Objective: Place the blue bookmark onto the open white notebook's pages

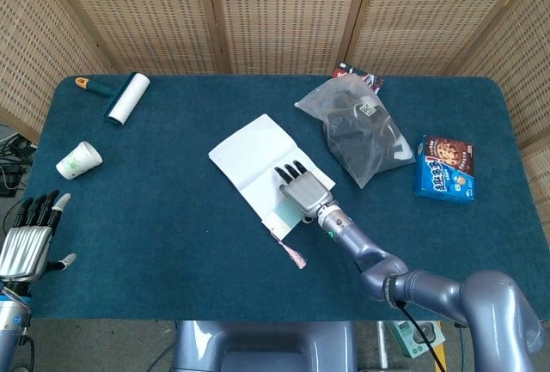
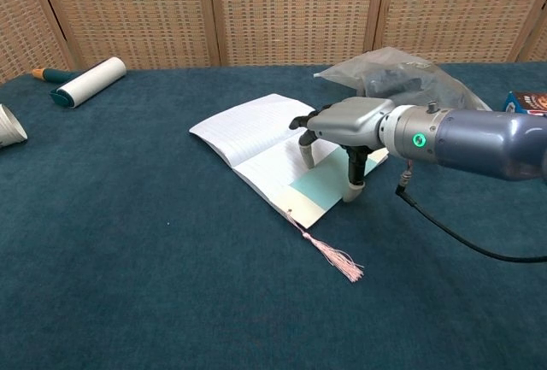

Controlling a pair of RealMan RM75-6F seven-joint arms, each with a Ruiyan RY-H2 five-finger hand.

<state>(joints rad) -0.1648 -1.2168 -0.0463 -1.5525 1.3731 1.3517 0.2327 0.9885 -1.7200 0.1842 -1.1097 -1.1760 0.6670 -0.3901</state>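
The open white notebook [image 1: 249, 157] [image 2: 248, 126] lies mid-table. The pale blue bookmark [image 1: 279, 217] [image 2: 314, 189] lies flat across the notebook's near right corner, and its pink tassel [image 2: 329, 255] [image 1: 292, 253] trails onto the blue cloth. My right hand [image 1: 302, 190] [image 2: 346, 122] arches over the bookmark, fingertips and thumb pressing down on it and the page; the hand hides part of the bookmark. My left hand [image 1: 26, 247] hangs off the table's near left edge, fingers spread, holding nothing.
A lint roller [image 1: 127, 97] [image 2: 85, 82] lies at the far left and a paper cup [image 1: 78, 160] on its side at the left. A clear plastic bag [image 1: 361, 127] [image 2: 402, 75] sits right of the notebook, with a blue cookie box [image 1: 445, 168] further right.
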